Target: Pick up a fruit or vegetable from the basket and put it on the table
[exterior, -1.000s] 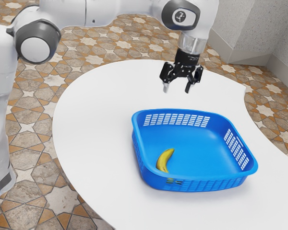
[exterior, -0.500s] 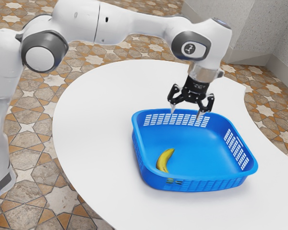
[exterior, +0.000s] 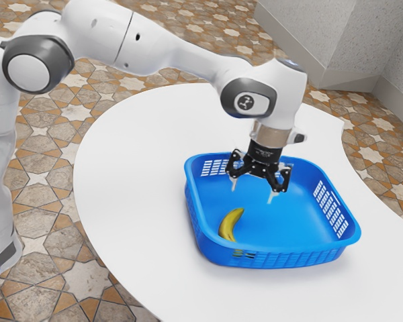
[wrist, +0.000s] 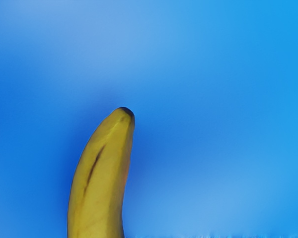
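Under the claw, a white bench, on it a blue basket with slotted walls, the claw over its inside, fingers wide apart and nothing held, below them and toward the exterior view's left a yellow banana, in the basket

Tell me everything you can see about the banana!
The banana is yellow and gently curved, with one dark tip and a thin brown streak on its smooth-looking skin. It looks whole and unpeeled. It lies in the blue basket, in the near corner toward the exterior view's left. The basket is touching it, but the open jaws aren't.
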Available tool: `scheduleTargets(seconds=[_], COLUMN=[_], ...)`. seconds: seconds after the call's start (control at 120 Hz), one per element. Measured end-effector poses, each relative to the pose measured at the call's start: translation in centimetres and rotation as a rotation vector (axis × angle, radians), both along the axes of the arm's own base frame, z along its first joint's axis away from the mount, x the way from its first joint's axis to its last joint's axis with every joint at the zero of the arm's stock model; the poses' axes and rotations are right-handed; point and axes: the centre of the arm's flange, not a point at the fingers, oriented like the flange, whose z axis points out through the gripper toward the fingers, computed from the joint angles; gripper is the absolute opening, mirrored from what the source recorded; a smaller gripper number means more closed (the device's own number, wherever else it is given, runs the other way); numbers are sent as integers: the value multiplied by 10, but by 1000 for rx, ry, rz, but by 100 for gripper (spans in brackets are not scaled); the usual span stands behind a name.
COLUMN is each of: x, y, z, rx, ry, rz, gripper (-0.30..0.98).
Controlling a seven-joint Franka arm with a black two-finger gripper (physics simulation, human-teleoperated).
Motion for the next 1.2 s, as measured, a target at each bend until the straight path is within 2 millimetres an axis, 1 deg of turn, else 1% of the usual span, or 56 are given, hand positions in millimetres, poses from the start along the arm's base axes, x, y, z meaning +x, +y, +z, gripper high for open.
scheduleTargets(seconds=[0.083,0.133,0.225,0.383,0.467,0.5,0.617,0.692,0.817,0.975,1.083,1.2], x=[-8,-12,-13,-12,-14,-18,-45,-52,-57,-62,-62,-60], y=[-5,-8,-13,-14,-18,-21,-24,-26,-31,-35,-36,-34], z=[-12,-15,-16,-18,-14,-12,-10,-11,-14,-26,-32,-34], rx=[-14,-22,-33,-51,-59,-61,-61,-61,-64,-75,-85,-91], ry=[9,7,-6,-16,-27,-28,-19,-16,-8,17,27,27], rz=[-19,-30,-48,-62,-75,-82,-94,-97,-99,-90,-79,-68], gripper=[69,69,69,69,69,69,69,69,69,69,69,69])
